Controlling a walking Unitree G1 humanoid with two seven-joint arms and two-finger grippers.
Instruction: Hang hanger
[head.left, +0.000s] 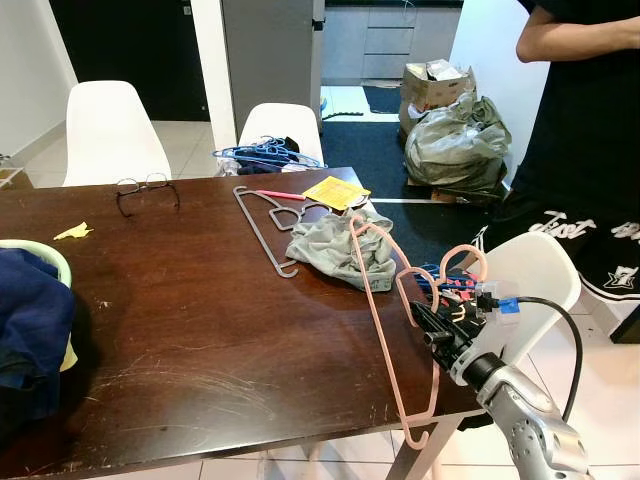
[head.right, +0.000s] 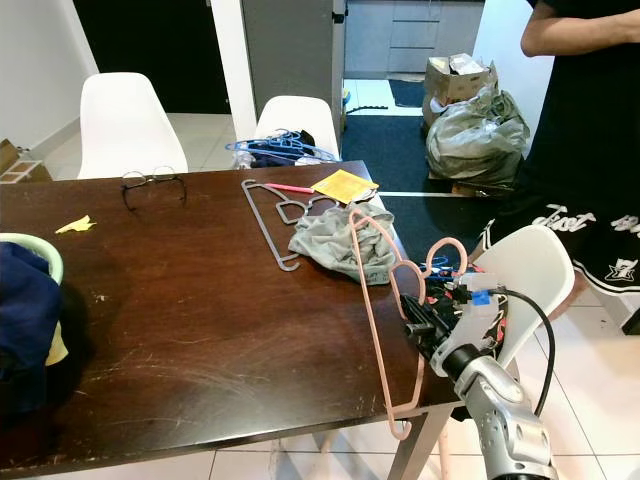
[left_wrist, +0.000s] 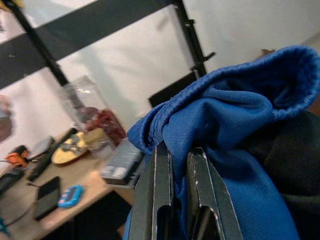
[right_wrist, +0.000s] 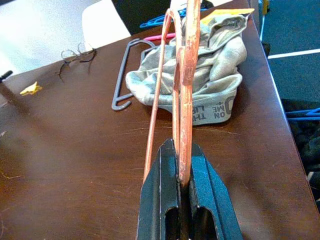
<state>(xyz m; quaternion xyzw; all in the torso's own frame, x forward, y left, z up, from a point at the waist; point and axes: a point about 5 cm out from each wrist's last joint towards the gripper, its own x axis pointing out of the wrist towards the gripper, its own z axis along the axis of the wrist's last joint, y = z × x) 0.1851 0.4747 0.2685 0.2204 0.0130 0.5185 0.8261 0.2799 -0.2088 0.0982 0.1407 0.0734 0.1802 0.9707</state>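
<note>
Your right gripper (right_wrist: 181, 187) has its fingers pinched tight on the pink hanger (head.left: 385, 330), gripping near the hook end at the counter's (head.left: 180, 330) right edge. The hanger's far end is in the air above the grey garment (head.left: 340, 250), the near corner hangs past the counter edge. Left gripper (left_wrist: 176, 192) is off to the side, fingers nearly together and pressed into blue mesh fabric (left_wrist: 235, 130); whether they actually hold it you can't tell from here. Progress: hanger is grasped and lifted clear, that's all. Not hung, and no rail or rod is in view, so the hanging spot remains to be found. Around you: a grey hanger (head.left: 262, 232) just beside the garment, a yellow note (head.left: 335, 192), glasses (head.left: 146, 190), a basket (head.left: 45, 258) of blue clothes at the left edge, more blue hangers (head.left: 262, 155) on the far chair. Watch the white chair (head.left: 535, 270) right next to your wrist, and a person (head.left: 585, 130) standing close behind it.
</note>
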